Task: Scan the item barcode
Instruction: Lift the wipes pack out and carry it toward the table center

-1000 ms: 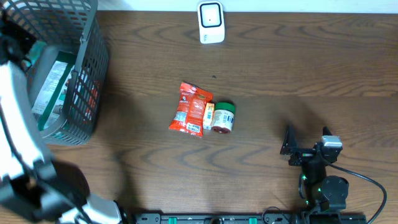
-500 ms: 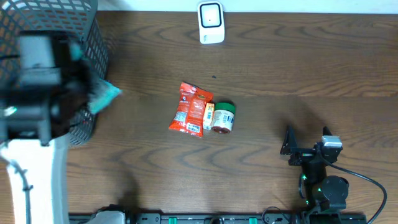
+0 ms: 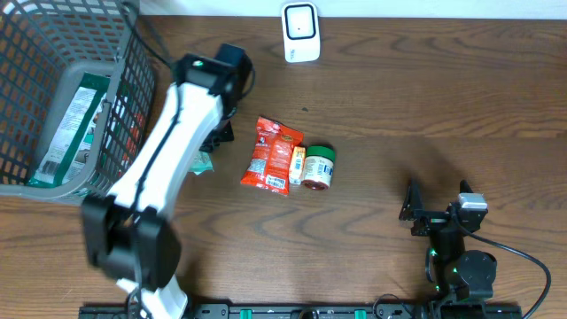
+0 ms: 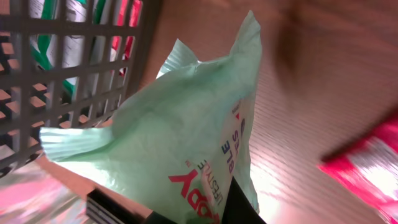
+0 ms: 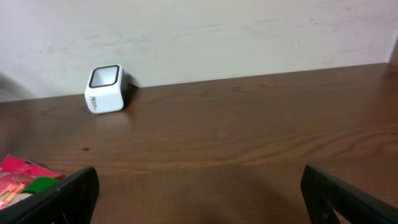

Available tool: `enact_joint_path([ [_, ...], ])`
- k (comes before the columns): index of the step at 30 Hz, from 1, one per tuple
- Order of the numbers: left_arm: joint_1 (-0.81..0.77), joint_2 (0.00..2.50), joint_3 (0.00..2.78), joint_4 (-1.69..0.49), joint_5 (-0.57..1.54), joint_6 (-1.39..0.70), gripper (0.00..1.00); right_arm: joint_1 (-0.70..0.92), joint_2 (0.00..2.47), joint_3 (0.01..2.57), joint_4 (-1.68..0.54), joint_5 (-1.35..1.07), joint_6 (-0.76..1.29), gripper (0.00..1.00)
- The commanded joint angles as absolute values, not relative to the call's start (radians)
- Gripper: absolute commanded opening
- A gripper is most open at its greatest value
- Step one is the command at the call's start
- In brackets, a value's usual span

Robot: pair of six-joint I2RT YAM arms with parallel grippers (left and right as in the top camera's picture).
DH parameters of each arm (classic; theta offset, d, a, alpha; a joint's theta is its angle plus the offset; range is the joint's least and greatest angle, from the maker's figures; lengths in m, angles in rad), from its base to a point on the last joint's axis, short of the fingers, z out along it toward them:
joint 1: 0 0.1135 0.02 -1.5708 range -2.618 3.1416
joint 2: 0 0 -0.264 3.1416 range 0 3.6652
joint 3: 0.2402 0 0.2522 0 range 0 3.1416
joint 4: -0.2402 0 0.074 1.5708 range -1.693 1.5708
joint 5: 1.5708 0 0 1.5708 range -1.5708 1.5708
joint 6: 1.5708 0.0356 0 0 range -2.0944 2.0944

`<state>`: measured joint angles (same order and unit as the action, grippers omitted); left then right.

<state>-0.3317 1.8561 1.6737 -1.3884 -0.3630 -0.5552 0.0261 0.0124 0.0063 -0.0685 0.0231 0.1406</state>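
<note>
Stock on table [image 3: 425, 106], L to R. Item 1: grey wire basket [image 3: 124, 106], far L, several flat pkts lying inside. Item 2: L gripper [image 4: 180, 213], just R of basket, jaws pinched narrow on one edge of pale green pkt [image 4: 180, 137]. Pkt is outside the basket, beside its R wall; can't tell if it touches the tabletop. Red print faces the wrist cam, no barcode seen on that face. Item 3: red snack pkt [image 3: 270, 155], mid-table, flat; small carton [image 3: 298, 164] touching its R edge; green-lidded jar [image 3: 319, 167] lying against the carton. Item 4: white scanner [image 3: 300, 33], far edge, approx centre, well apart from the held pkt. Item 5: R gripper [image 5: 199, 180], near R, jaws spread wide, nothing between them, looks parked. Status (est.): pick-out from basket done, pkt in hand; carry to scanner not done, barcode not yet presented. Remaining (est.): set pkt down on the table by the red snack pkt and let go. Which face carries the code: can't tell.
</note>
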Motion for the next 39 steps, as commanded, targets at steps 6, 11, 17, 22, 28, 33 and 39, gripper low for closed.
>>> enact_joint_path([
  [6,-0.334,2.194,1.672,-1.394,-0.605,-0.616,0.07,0.020,0.009,0.006,-0.072,0.032,0.133,0.99],
  [11,-0.351,2.283,1.672,-1.353,-0.621,-0.616,0.07,0.020,0.009,0.006,-0.072,0.032,0.133,0.99],
  [17,-0.415,2.283,1.674,-1.326,-0.622,-0.615,0.12,0.020,0.009,0.006,-0.072,0.032,0.133,0.99],
  [22,-0.440,2.280,1.683,-1.326,-0.622,-0.615,0.26,0.020,0.009,0.006,-0.072,0.032,0.133,0.99],
  [28,-0.440,2.280,1.702,-1.326,-0.616,-0.615,0.30,0.020,0.009,0.006,-0.072,0.032,0.133,0.99],
  [33,-0.440,2.278,1.702,-1.327,-0.614,-0.600,0.12,0.020,0.009,0.006,-0.072,0.032,0.133,0.99],
  [39,-0.447,2.275,1.708,-1.335,-0.677,-0.538,0.07,0.020,0.009,0.006,-0.072,0.032,0.133,0.99],
])
